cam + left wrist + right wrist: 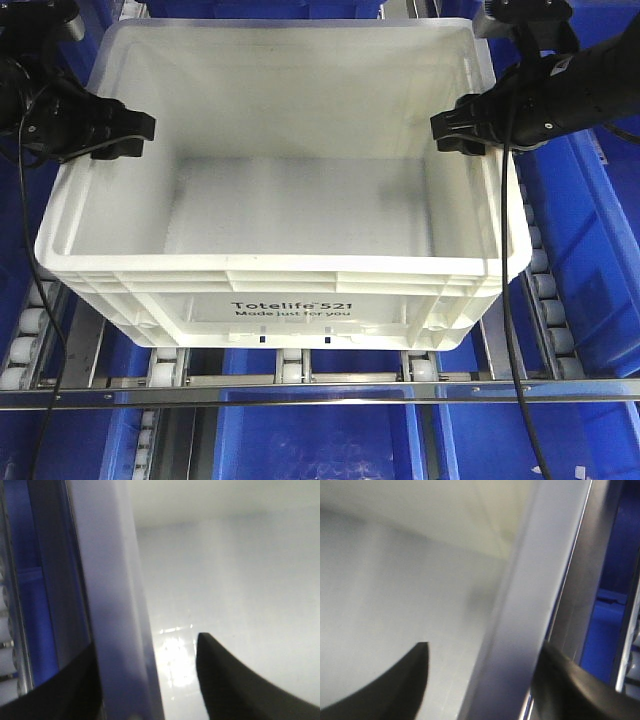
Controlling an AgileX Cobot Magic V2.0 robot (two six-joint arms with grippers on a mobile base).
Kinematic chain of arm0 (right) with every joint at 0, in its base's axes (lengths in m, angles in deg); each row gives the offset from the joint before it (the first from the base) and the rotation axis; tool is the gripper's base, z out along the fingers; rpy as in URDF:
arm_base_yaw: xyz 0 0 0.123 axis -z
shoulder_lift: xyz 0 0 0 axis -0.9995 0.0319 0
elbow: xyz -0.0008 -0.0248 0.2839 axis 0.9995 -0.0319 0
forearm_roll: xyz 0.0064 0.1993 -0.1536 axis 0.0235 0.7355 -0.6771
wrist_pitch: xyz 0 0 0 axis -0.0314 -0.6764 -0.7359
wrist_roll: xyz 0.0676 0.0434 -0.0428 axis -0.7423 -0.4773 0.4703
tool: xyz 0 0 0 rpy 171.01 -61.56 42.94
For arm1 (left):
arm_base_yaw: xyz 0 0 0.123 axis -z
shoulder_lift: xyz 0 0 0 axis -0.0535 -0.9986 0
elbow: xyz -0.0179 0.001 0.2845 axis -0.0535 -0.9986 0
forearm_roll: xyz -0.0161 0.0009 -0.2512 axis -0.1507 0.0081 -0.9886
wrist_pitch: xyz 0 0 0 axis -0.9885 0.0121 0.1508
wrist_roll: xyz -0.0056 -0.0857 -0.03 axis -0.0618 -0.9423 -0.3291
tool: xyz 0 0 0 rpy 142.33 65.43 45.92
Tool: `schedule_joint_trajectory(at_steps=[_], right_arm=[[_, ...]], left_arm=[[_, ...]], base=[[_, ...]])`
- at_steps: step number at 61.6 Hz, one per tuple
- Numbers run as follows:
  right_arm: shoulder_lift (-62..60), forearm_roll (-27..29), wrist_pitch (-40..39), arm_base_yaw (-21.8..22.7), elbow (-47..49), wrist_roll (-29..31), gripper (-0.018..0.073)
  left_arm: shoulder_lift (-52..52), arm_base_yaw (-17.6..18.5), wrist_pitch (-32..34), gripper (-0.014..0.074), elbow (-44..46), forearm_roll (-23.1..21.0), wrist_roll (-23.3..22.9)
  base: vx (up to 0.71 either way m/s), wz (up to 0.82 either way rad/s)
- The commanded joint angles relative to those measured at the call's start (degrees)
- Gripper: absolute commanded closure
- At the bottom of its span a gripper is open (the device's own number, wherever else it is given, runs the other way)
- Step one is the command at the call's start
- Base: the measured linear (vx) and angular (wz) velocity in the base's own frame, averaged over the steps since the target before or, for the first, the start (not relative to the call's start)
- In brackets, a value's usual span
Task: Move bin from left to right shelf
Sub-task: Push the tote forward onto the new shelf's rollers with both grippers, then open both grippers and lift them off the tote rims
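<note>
**White bin on roller shelf, gripped at both side rims**

Bin: large white rectangular tote, thick ribbed rim, empty inside, upright. Black print "Totelife 521 Made just for you" on near wall, at 6 o'clock of front view. Seated on roller tracks of shelf, behind metal front rail; fills centre of view.

Left tool: at 9 o'clock of bin, straddling side rim. In left wrist view, one dark finger inside bin, other finger outside, white wall between; clamped on bin rim.

Right tool: at 3 o'clock of bin, on opposite side rim. In right wrist view, one finger inside, other outside, wall between; clamped on bin rim.

Blue bins: at 3 o'clock beside tote, more at 9 o'clock and on level below, at 6 o'clock.

Black cables: hanging from both arms, crossing front rail.
</note>
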Motion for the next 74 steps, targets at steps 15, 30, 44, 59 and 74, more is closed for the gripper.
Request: schedule_joint_trajectory(at_steps=[15, 30, 44, 59, 74], right_arm=[[-6.19, 1.50, -4.94, -0.19, 2.41, 0.96, -0.0033], [-10.28, 1.56, -2.97, -0.19, 2.41, 0.18, -0.0033], [-11.23, 1.89, -2.88, -0.19, 2.41, 0.18, -0.0031], [-11.30, 1.79, -0.11, -0.19, 2.36, 0.18, -0.0031], [-16.58, 1.91, -5.92, -0.24, -5.05, 0.51, -0.0031]], left_arm=[[5.00, 0.33, 4.74, 0.0141, 1.94, -0.91, 0.12], [8.78, 0.33, 4.72, 0.0141, 1.94, 0.61, 0.12], [9.26, 0.33, 3.38, 0.0141, 1.87, 0.61, 0.12], [9.31, 0.33, 0.77, 0.0153, 1.87, 0.47, 1.72], [15.60, 0.33, 5.74, 0.0185, -5.52, 0.60, 2.38]], base=[[0.00, 0.00], [0.00, 0.00], [0.00, 0.00], [0.00, 0.00], [0.00, 0.00]])
